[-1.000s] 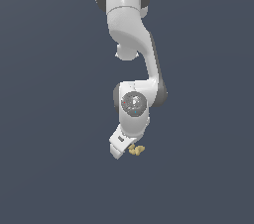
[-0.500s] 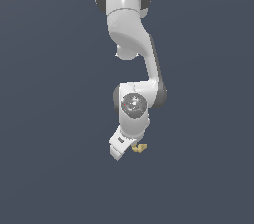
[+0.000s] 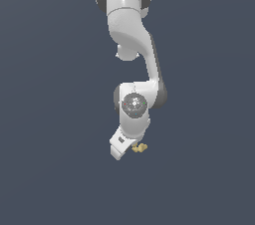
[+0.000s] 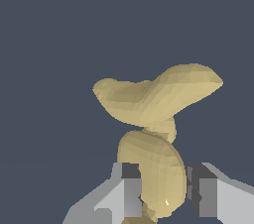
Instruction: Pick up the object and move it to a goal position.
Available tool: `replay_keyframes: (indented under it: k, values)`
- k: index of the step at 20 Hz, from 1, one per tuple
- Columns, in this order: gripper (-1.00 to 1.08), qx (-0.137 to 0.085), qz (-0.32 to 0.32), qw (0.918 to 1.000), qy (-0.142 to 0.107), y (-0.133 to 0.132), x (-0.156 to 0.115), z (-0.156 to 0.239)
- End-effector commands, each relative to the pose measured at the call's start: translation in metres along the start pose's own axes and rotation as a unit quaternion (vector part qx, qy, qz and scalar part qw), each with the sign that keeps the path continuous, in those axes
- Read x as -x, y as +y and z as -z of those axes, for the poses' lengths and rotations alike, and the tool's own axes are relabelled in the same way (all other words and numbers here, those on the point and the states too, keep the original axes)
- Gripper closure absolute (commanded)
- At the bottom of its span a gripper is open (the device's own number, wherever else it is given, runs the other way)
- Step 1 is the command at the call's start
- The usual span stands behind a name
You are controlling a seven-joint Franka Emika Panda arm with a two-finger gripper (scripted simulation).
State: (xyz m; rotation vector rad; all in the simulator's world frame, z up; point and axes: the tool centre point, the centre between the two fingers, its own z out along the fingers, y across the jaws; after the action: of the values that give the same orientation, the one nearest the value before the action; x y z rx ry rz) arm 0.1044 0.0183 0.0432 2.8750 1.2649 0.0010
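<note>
The object [image 4: 158,94] is a tan-yellow knobbly thing made of rounded lobes. In the wrist view it fills the middle, and its lowest lobe sits between my two grey fingers [image 4: 130,193]. My gripper [image 4: 161,188] is shut on that lobe, one pad pressed against it and the other right at its side. In the exterior view the object [image 3: 141,147] shows as a tiny yellow lump sticking out toward the exterior view's right from the white hand, with the gripper [image 3: 133,148] at the low end of the white arm [image 3: 134,109].
Only a flat dark grey-blue background surrounds the arm in both views. No goal marker or other object shows.
The arm holds almost the same pose. The object sits very slightly higher in the exterior view than a second ago.
</note>
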Motion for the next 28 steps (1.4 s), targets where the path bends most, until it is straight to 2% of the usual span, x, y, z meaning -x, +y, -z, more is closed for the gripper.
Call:
replay_keyframes:
  k: [1,13,28]
  values:
    - [1.08,0.000,0.000,1.0000,0.000,0.000,0.002,0.003]
    - [1.08,0.000,0.000,1.0000,-0.001,-0.011,0.028,0.051]
    - [1.08,0.001,0.000,1.0000,-0.001,-0.038,0.093,0.178]
